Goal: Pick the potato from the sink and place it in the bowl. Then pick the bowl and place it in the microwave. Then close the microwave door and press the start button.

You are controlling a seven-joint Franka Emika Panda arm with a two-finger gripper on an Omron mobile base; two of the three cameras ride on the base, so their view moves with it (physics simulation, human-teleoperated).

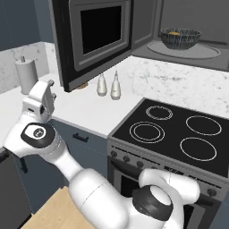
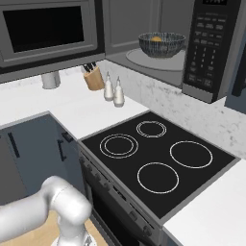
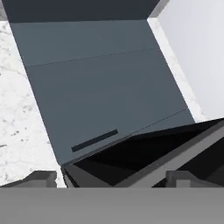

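You see the dark blue-grey streaked bowl holding the small golden potato on the black microwave's turntable, its dark-grey door swung wide; the gripper's fingers stand open, empty.

You have a black stove with four ring burners at the right centre of the left base view. Two pale shakers stand side by side on the white counter above its left edge. A paper towel roll stands upright at the left. A knife block sits upper left in the right base view.
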